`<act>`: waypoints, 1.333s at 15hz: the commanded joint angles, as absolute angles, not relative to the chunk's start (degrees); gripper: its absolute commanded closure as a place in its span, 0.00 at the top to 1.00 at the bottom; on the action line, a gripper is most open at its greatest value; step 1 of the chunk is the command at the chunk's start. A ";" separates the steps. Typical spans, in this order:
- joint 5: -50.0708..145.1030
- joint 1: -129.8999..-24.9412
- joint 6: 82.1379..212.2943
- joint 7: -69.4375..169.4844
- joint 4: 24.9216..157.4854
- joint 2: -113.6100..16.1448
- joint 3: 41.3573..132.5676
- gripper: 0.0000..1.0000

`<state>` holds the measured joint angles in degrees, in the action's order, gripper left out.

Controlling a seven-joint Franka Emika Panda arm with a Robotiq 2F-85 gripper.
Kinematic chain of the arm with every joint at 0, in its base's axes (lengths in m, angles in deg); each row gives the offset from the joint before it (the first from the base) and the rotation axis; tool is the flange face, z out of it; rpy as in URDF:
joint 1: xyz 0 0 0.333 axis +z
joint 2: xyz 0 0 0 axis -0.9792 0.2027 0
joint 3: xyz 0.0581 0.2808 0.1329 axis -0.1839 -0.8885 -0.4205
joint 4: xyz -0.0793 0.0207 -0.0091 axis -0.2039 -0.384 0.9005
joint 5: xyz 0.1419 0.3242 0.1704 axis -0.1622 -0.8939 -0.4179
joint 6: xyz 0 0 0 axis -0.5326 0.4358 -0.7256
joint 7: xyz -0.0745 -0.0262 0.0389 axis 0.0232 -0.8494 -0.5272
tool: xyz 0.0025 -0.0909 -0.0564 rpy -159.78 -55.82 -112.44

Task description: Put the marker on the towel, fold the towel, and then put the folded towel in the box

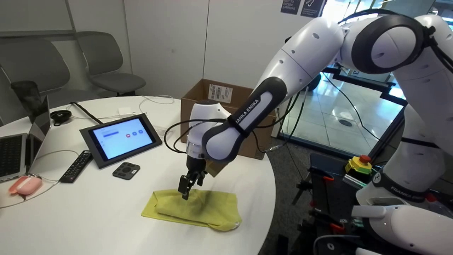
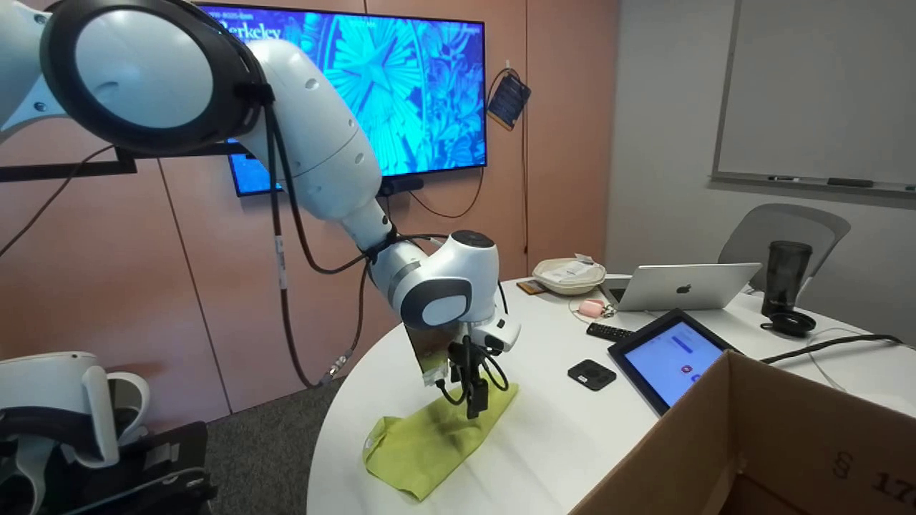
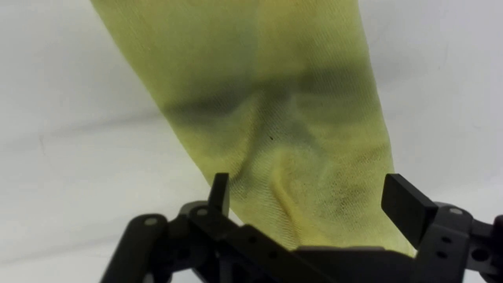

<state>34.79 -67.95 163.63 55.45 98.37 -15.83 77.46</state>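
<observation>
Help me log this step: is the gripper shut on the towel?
No, in the wrist view the gripper stands open, its fingers apart and the towel visible between them.

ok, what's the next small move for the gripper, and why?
Probably lower the open gripper slightly before closing on the folded towel. In the wrist view its fingers stand apart near the towel's opposite edges, nothing pinched between them, and the towel lies on the table, outside the box. Whether the fingertips touch it, I can't tell.
</observation>
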 commanded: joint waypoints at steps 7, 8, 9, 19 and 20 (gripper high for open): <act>50.16 -61.37 160.67 53.30 86.14 -7.58 84.39 1.00; 51.10 -62.04 160.41 52.37 83.52 -5.95 84.79 1.00; 51.78 -62.95 159.98 51.03 80.65 -4.05 85.01 1.00; 50.77 -69.47 160.43 39.72 64.46 6.83 80.03 1.00; 50.47 -69.95 160.54 38.93 63.34 7.57 79.11 1.00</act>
<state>51.25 -68.10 161.07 42.36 69.61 3.81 82.01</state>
